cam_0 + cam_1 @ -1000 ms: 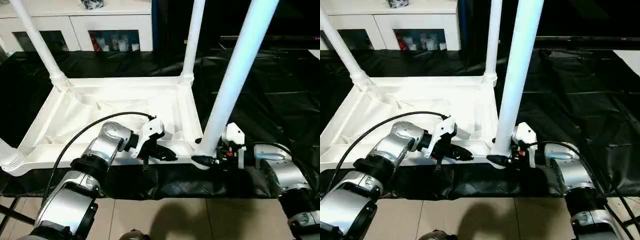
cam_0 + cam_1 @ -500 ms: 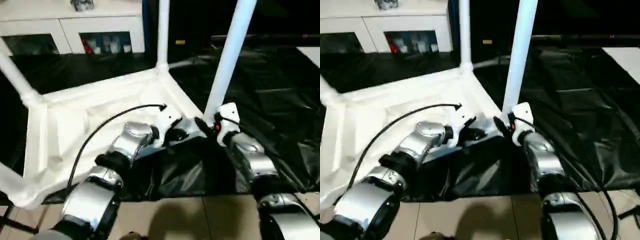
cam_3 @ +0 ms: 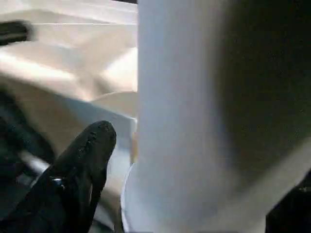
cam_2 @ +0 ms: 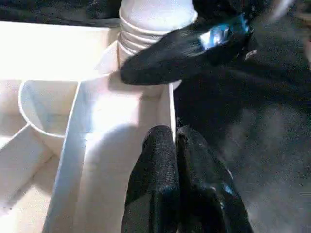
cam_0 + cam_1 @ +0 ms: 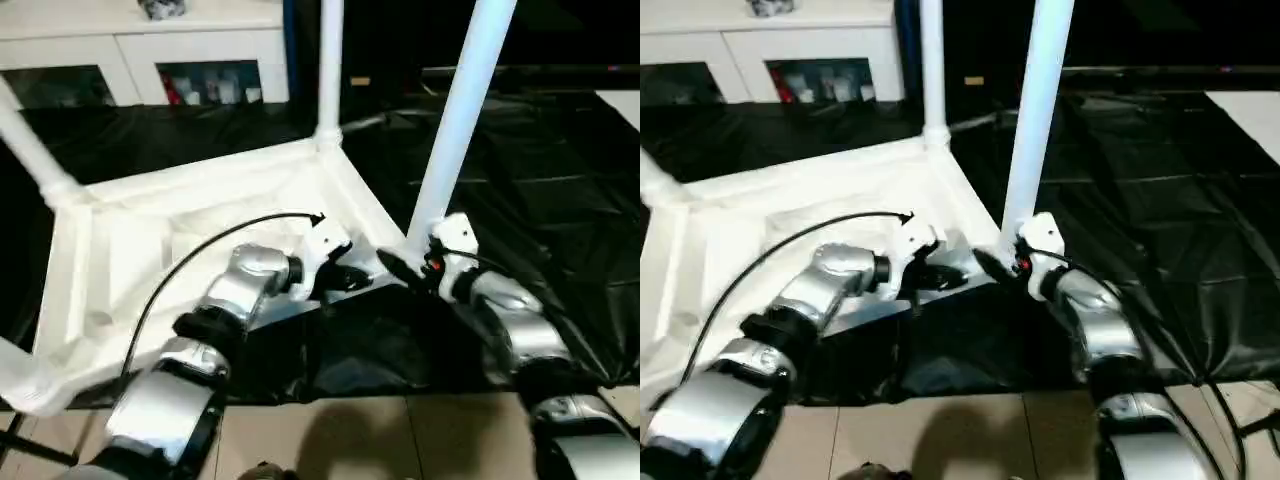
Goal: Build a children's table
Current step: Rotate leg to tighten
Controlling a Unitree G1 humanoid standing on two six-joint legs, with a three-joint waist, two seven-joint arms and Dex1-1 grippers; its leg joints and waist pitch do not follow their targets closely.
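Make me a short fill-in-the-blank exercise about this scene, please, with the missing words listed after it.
1. The table top lies upside down on a ___ sheet.
2. Its legs point ___.
3. The left tool is ___ on the table top's rim.
4. The right tool is beside the nearest leg's ___ end.

Missing words: black; up; shut; lower

I can't read any text, label, brand, number or sign from here.
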